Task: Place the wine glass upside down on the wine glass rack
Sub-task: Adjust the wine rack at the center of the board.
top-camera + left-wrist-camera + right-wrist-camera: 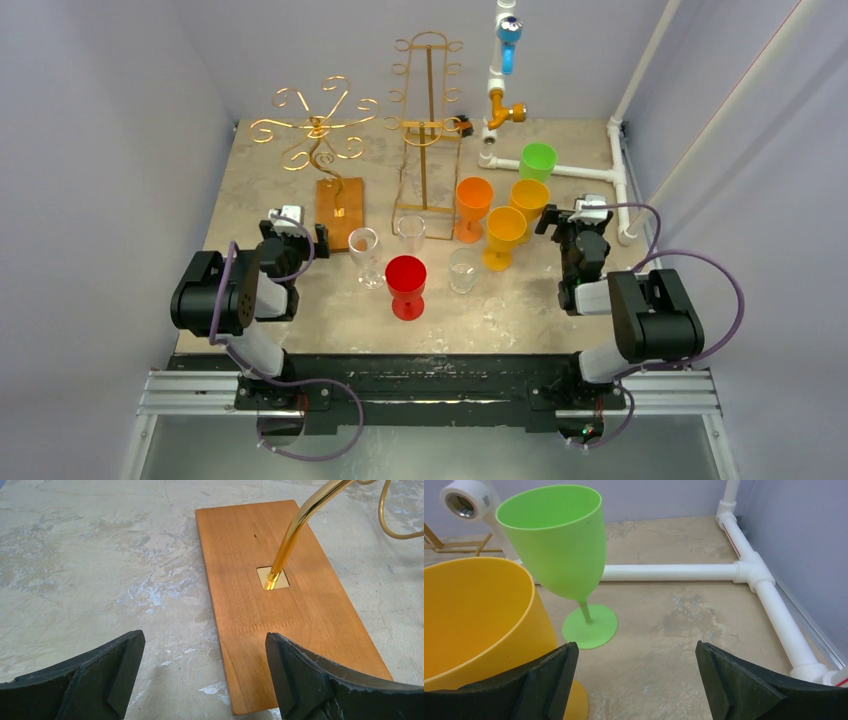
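Note:
Several wine glasses stand upright mid-table: three clear ones (365, 256), (411, 232), (463, 269), a red one (406, 286), an orange one (474, 206), two yellow ones (506, 236) and a green one (537, 160). A gold rack with curled arms (316, 130) stands on a wooden base (340, 212) at the back left. My left gripper (295, 234) is open and empty, just short of that base (290, 605); the gold stem (287, 545) shows ahead of it. My right gripper (572, 222) is open and empty beside a yellow glass (474, 620), with the green glass (554, 545) ahead.
A tall gold wire rack (425, 130) stands behind the glasses. A white pipe frame (600, 175) with a blue and orange tap (505, 70) runs along the back right, near the right gripper (636, 652). Walls enclose the table on three sides.

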`<state>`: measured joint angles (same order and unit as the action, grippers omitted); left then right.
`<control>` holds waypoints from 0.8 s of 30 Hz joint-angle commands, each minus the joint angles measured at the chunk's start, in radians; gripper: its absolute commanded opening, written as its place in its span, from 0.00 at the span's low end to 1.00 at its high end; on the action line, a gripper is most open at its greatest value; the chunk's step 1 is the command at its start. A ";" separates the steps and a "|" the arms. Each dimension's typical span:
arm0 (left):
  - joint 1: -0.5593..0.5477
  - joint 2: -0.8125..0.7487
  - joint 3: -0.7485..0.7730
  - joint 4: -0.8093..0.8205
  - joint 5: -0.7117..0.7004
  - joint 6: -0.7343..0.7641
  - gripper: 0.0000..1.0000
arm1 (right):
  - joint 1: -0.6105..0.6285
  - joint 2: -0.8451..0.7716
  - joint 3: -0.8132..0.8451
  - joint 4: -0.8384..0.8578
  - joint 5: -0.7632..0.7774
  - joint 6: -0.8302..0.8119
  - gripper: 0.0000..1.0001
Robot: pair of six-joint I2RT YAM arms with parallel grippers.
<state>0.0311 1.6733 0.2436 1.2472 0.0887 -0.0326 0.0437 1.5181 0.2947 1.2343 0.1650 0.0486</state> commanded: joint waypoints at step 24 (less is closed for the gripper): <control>0.359 -0.527 0.469 -1.211 0.539 0.010 1.00 | 0.076 -0.743 0.340 -1.201 0.009 0.480 0.99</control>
<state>0.3344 1.2102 0.6209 0.3210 0.4717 -0.0502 0.0566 0.8299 0.5388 0.2359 0.1501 0.5465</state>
